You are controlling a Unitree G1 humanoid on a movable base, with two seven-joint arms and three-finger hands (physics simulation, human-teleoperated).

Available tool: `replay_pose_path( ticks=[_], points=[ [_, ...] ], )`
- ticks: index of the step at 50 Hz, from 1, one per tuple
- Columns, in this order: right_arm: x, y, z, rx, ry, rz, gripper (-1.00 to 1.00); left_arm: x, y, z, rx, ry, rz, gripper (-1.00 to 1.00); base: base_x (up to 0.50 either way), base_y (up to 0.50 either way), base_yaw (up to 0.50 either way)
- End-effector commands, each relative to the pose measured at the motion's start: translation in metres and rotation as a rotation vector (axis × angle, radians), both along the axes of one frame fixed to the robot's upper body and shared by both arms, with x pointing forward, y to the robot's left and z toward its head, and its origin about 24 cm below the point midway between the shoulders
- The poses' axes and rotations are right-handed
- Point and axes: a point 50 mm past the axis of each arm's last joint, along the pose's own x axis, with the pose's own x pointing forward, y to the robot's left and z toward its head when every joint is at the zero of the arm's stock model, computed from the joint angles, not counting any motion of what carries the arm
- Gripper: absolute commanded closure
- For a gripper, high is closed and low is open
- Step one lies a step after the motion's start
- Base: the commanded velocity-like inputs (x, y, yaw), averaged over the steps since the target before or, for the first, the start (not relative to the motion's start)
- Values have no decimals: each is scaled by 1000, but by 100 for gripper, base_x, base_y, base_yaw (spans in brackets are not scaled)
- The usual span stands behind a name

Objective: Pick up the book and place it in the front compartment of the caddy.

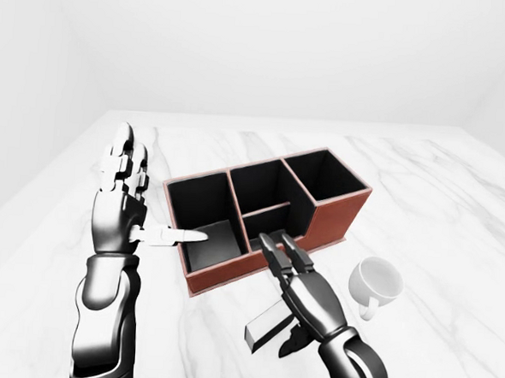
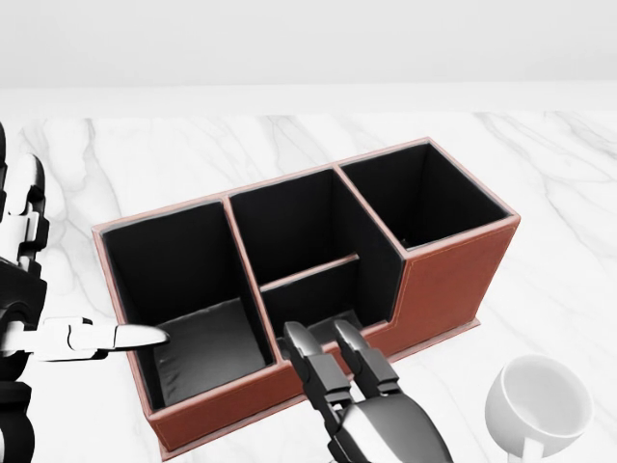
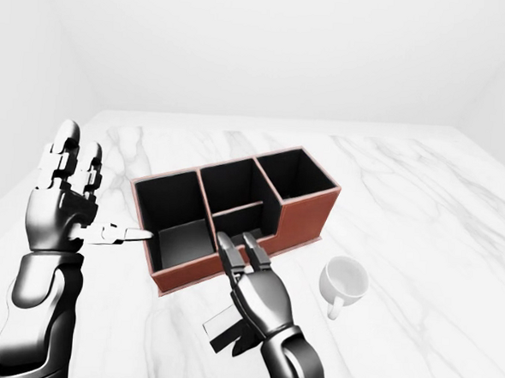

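Note:
The red-brown caddy (image 1: 341, 218) with black compartments stands on the marble table (image 1: 458, 193); its low front compartment (image 2: 313, 289) is in the middle of the near side. A grey book (image 1: 263, 325) lies tilted under my right hand (image 1: 285, 294). That hand's fingers (image 2: 313, 362) stretch straight out to the caddy's near wall, and the thumb sits beside the book; the fingers do not curl round it. My left hand (image 1: 154, 191) is open and raised left of the caddy, its thumb pointing at the left compartment.
A white mug (image 1: 375, 285) stands right of my right hand, near the caddy's right end. White walls lie beyond the table's far edge at the top of the eye views.

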Motion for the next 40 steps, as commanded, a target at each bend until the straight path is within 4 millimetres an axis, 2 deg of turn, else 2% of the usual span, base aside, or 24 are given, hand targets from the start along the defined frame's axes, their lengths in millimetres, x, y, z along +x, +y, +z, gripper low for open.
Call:
replay_pose_path(
  ticks=[1, 40],
  points=[
    [0, 1, -7, -7, 7, 8, -100, 0, 0, 1, 1, -2, 1, -99, 0, 0, 0],
    [2, 4, -29, -14, 36, 18, -100, 1, -1, -4, 4, 19, -3, -99, 0, 0, 0]
  ],
)
